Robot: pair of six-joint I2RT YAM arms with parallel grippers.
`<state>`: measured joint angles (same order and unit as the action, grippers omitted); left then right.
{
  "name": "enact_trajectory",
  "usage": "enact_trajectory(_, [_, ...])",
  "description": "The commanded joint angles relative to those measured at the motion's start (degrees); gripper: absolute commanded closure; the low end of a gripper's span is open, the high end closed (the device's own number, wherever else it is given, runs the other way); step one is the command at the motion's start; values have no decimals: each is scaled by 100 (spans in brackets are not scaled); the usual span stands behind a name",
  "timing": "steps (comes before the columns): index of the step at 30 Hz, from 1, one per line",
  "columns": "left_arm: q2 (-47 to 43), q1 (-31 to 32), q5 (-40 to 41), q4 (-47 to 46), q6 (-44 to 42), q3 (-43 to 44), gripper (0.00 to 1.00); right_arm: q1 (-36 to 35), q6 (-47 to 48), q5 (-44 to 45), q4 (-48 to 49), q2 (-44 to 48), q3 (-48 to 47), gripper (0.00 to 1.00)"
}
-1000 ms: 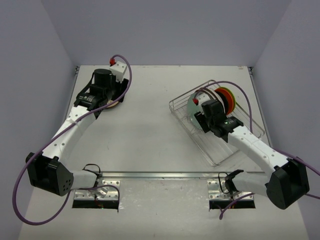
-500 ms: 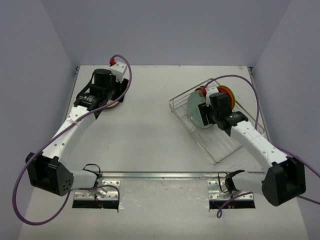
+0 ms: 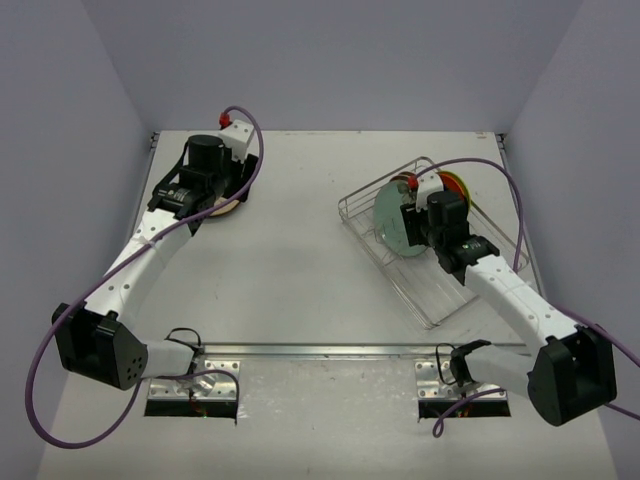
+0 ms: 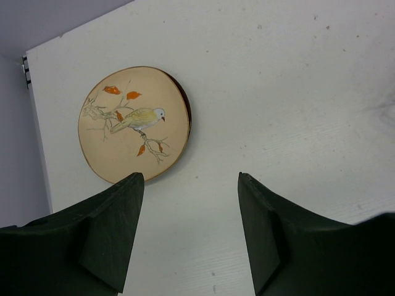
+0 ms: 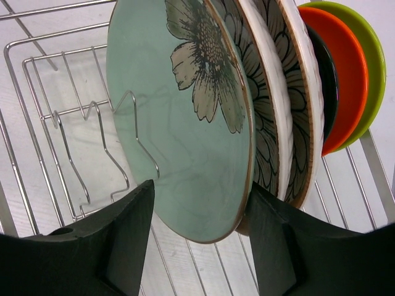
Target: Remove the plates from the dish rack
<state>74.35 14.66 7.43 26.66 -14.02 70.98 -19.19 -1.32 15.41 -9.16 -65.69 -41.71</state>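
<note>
Rack (image 3: pixel 428 296) far right on table (image 4: pixel 296 92). 6 plates upright in it, packed face to face: green plate (image 5: pixel 179 142) at left end of row, then 2 floral (image 5: pixel 266 117), black (image 5: pixel 327 68), orange (image 5: pixel 347 80), lime (image 5: pixel 374 58).

Right gripper (image 5: pixel 200 188) astride green plate's rim, 1 finger on face side, other betw it & 1st floral. Jaws apart; can't tell if pads touching. Left gripper (image 4: pixel 188 179) part open, empty, hanging over table far left, just near of bird plate (image 4: pixel 133 123) lying flat w/ a dark rim peeking beneath.

Looks like glazed ceramic: stiff, prob fairly heavy, slick, chips if knocked. Best taken at rim, pads flat on both faces, deep enough not to pivot. Firm squeeze, no jerks.

In the way: zigzag divider (image 5: pixel 133 148) crossing green plate's face, so lift clear of it before swinging out. 1st floral almost touching behind, so little room for back finger & risk of scraping or dragging it. Purple cable (image 3: pixel 490 172) looping over rack's far end; keep clear.
</note>
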Motion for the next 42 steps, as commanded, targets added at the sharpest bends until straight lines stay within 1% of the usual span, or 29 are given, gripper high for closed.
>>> enact_trajectory(1, [4, 55, -64, -156, 64, 253, 40, 47, 88, -537, 482, -207, 24, 43])
enact_trajectory(4, [-23, 55, -52, -143, 25, 229, 40, 47, 67, -897, 485, -228, -1, 47])
enact_trajectory(7, [-48, 55, -40, -148, 13, 192, 40, 51, 26, -1277, 485, -155, -17, 55])
enact_trajectory(11, [-51, 54, -59, -179, 4, 143, 40, 65, 62, -1757, 458, -57, -48, 57])
enact_trajectory(14, [-43, 55, -84, -221, -4, 110, 40, 99, 70, -1993, 441, -24, -56, 62])
enact_trajectory(18, [-35, 55, -101, -230, -13, 91, 40, 153, 17, -2265, 432, -43, -48, 65])
enact_trajectory(21, [-38, 55, -93, -235, -13, 84, 40, 165, 21, -2286, 432, -83, -51, 75])
enact_trajectory(22, [-43, 55, -93, -240, -11, 71, 39, 173, 26, -2257, 435, -93, -54, 82])
enact_trajectory(23, [-42, 55, -93, -241, -6, 64, 39, 180, 28, -2227, 440, -93, -48, 86])
enact_trajectory(24, [-36, 55, -94, -249, -13, 55, 39, 187, 46, -2223, 434, -91, -48, 88])
enact_trajectory(25, [-42, 55, -104, -249, -13, 48, 39, 180, 72, -2196, 440, -75, -49, 92])
enact_trajectory(26, [-35, 55, -129, -249, -12, 47, 39, 188, 99, -2162, 431, -65, -58, 100])
enact_trajectory(30, [-26, 55, -200, -265, 14, 47, 38, 180, 355, -2064, 378, 26, -122, 100])
enact_trajectory(37, [1, 55, -260, -266, 75, 30, 35, 188, 360, -1662, 158, 180, -517, 100])
enact_trajectory(39, [1, 55, -286, -258, 75, 30, 29, 179, 290, -1427, -76, 240, -915, 100])
enact_trajectory(40, [6, 55, -296, -258, 85, 30, 24, 184, 269, -1334, -128, 245, -1035, 100])
enact_trajectory(41, [7, 55, -306, -260, 92, 33, 16, 185, 260, -1248, -173, 255, -1150, 100])
enact_trajectory(42, [3, 55, -312, -264, 101, 45, 7, 181, 277, -1178, -207, 269, -1270, 100])
